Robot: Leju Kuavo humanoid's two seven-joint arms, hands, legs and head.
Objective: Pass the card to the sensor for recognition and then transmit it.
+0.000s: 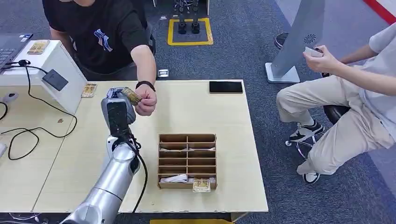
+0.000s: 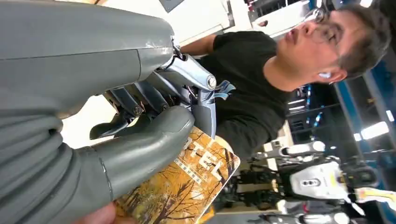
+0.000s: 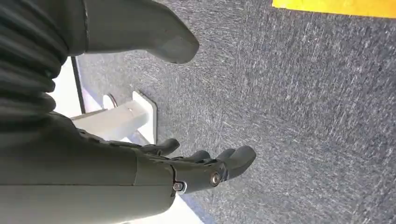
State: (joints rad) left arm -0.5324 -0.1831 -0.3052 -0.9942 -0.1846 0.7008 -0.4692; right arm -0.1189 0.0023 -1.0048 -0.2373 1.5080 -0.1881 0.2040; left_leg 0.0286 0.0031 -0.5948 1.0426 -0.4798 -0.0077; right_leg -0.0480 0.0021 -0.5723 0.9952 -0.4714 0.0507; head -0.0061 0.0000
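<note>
Left hand [image 1: 117,103], raised over the table [image 1: 224,140], pinches the card [image 2: 187,186] between thumb and fingers while a person's hand [image 1: 146,99] at its 3 o'clock takes the far edge; thin, light, stiff and slick, it is probably best gripped flat across both faces; right hand [image 3: 187,163] hangs empty, fingers loosely apart.

The left hand [image 1: 117,103] is raised over the worktop [image 1: 233,140] and holds a card [image 1: 132,96] at its far side. A person's hand [image 1: 146,100] just right of it touches the same card. Nearer than the hand and to its right stands a wooden divided tray [image 1: 187,161]; a black phone [image 1: 226,87] lies farther right, at the far edge
</note>
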